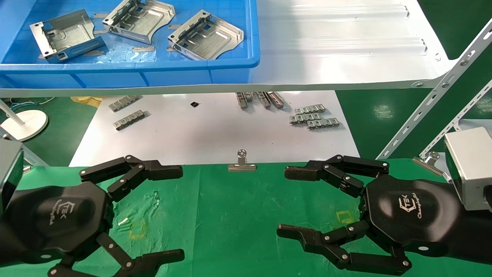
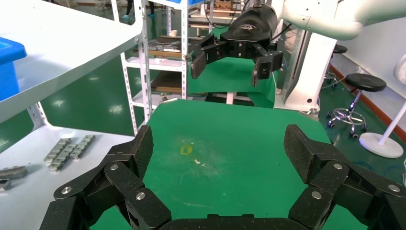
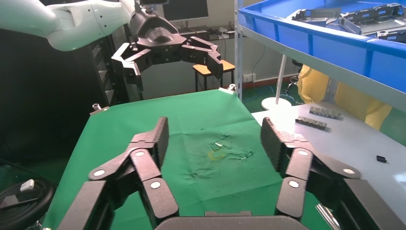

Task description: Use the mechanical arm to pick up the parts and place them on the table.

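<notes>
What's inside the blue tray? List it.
Three metal plates lie in the blue tray, beside small grey strips on its floor. The floor under the plates is covered.

Your left gripper [image 1: 180, 213] and right gripper [image 1: 282, 202] are matching glossy black shells, each printed with a white logo on its back. Their fingers [image 1: 326, 169] are matte black links pinned with round silver screws, ending in flat pads. Behind the right shell you have a silver-grey boxy wrist [image 1: 467, 167]; beyond it the arms [image 2: 330, 17] are smooth white.
</notes>
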Controlling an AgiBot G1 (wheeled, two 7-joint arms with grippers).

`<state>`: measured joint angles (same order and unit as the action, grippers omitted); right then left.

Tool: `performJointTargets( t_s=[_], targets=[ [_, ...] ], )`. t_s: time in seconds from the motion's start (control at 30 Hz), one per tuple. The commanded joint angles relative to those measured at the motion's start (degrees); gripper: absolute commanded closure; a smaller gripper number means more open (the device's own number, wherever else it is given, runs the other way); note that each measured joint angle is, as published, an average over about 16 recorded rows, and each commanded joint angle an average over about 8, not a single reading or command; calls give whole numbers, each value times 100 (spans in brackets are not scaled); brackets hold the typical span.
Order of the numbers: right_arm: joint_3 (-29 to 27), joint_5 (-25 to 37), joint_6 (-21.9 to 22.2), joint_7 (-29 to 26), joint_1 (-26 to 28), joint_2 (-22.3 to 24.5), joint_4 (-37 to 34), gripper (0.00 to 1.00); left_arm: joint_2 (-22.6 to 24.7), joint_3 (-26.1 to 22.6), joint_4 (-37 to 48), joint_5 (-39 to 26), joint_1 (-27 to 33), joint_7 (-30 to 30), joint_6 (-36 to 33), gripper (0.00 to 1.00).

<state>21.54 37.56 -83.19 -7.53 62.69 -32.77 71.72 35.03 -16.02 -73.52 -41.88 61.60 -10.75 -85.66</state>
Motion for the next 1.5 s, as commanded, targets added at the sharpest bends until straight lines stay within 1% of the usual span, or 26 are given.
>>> performJointTargets(
  t_s=[0.03, 0.77, 0.93, 1.03, 1.17, 1.33, 1.4, 1.5],
  targets=[
    [0, 0, 0, 0, 0, 0, 0, 100, 0, 0, 0, 0, 0, 0, 0, 0],
    [0, 0, 0, 0, 0, 0, 0, 100, 1, 2, -1, 2, 2, 4, 1, 0],
    [0, 0, 0, 0, 0, 0, 0, 100, -6, 81, 52, 25, 219, -8, 89, 0],
    [0, 0, 0, 0, 0, 0, -1, 100, 31, 114, 167, -99, 628, -94, 300, 0],
    [0, 0, 0, 0, 0, 0, -1, 100, 280, -33, 516, -644, 1505, -290, 745, 0],
    [0, 0, 0, 0, 0, 0, -1, 100, 916, -526, 1400, -1810, 2803, -439, 1343, 0],
    [0, 0, 0, 0, 0, 0, -1, 100, 1208, -730, 1879, -2273, 3250, -411, 1581, 0],
    [1, 0, 0, 0, 0, 0, -1, 100, 1605, -941, 2634, -2803, 3794, -264, 1917, 0]
  ],
)
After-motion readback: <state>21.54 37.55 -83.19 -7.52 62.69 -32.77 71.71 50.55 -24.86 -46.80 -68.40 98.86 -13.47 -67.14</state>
